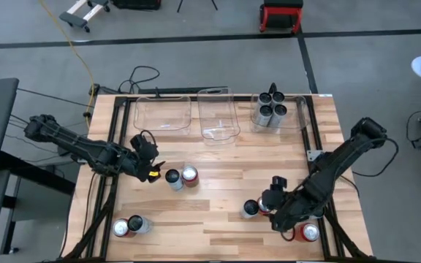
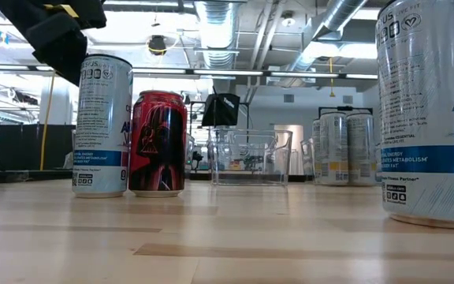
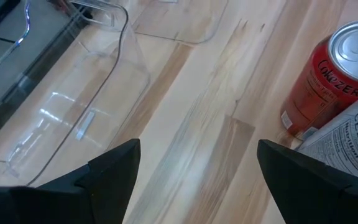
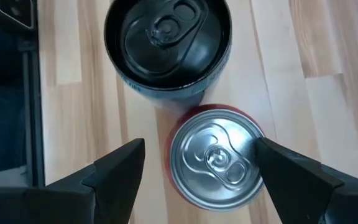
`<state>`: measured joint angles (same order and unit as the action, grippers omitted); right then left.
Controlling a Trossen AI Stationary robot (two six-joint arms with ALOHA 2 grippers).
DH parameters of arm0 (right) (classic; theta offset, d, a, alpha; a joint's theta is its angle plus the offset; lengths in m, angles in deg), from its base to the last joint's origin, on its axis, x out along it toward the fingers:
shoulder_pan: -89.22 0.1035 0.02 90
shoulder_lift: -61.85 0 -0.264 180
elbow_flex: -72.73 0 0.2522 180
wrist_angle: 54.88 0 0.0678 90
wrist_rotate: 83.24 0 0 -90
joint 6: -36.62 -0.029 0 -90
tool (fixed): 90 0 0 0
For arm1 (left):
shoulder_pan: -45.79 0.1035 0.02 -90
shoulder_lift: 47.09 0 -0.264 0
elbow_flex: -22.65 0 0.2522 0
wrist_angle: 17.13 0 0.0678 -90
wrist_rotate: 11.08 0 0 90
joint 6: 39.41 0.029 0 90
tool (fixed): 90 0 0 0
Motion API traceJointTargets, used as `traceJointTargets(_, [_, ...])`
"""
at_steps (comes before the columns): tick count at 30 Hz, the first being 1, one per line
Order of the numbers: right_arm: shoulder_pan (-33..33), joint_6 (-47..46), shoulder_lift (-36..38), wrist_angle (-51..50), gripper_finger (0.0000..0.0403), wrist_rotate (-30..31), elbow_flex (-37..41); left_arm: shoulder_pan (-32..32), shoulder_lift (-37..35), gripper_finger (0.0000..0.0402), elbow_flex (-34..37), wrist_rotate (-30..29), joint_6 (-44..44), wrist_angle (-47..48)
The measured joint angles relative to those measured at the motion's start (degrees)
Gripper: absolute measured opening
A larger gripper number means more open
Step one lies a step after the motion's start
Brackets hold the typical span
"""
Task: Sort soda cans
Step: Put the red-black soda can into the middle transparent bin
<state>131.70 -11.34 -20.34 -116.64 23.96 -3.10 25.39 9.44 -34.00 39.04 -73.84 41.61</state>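
1. Sorting looks partly done in the high view: four silver-grey dark-topped cans (image 1: 269,112) stand in the rightmost clear plastic bin (image 1: 300,117) at the far edge of the wooden bench (image 1: 225,219). The middle clear bin (image 1: 218,113) is the landmark. Toward the near left of it, the left hand (image 1: 152,166) hovers released beside a silver-grey can (image 1: 172,177) and a red silver-topped can (image 1: 189,175). Another pair (image 1: 130,226) stands farther left, near the front edge.
2. Low view: those two stand touching.
3. Left wrist view: fingers (image 3: 114,168) spread, nothing between them; both cans lie off to one side.
4. Right wrist view: the right hand (image 4: 197,171), released, straddles a red can (image 4: 216,158), a dark-topped can (image 4: 166,43) just beyond. Next, I judge: descend, clench, carry to a bin.
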Motion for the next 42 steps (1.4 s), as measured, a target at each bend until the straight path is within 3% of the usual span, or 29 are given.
traceJointTargets(12, [2.0,2.9,-3.1,-2.5,0.0328,1.6,-3.5,0.0,0.0,0.0320,0.0,0.0,1.3,-2.1])
traceJointTargets(18, [4.2,3.2,-3.0,-7.7,0.0328,6.6,-8.3,0.0,0.0,0.0320,0.0,-0.6,1.8,-2.6])
traceJointTargets(34, [2.9,4.9,-3.5,-7.2,0.0351,6.9,-4.2,0.0,0.0,0.0320,-0.1,-0.8,0.9,-2.5])
traceJointTargets(42, [0.1,6.1,-3.5,-3.0,0.0368,2.5,-1.2,0.0,0.0,0.0320,-0.1,-0.8,0.9,-2.4])
